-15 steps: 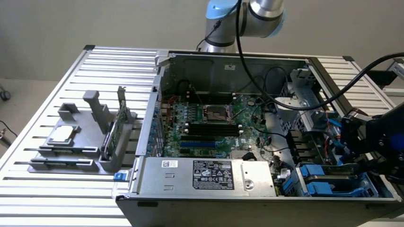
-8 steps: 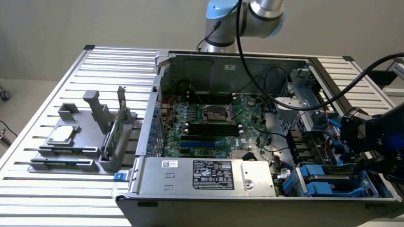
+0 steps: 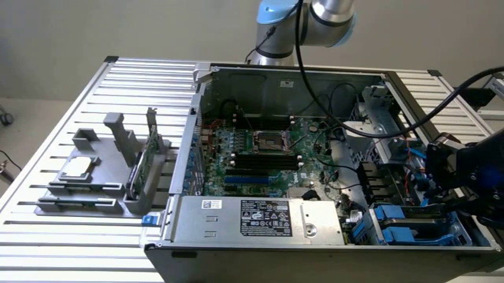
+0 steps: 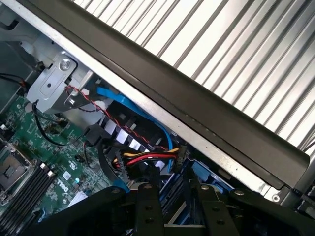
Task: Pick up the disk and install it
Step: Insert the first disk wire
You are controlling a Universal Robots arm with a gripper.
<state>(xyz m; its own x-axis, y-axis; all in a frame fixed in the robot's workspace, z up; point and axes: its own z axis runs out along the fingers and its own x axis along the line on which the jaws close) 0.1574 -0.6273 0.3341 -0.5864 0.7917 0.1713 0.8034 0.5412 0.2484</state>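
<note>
Disk point(image 3: 409, 227) judged blue-railed unit at 4 o'clock of case point(image 3: 275, 88), under gripper point(image 4: 179, 211); jaws part open. Disk to be kept level and square, cables point(image 4: 147, 156) avoided.

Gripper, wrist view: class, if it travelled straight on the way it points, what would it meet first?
Most likely the blue drive-bay parts just beyond the gripper, beside the red and yellow wires; depth is unclear.
</note>
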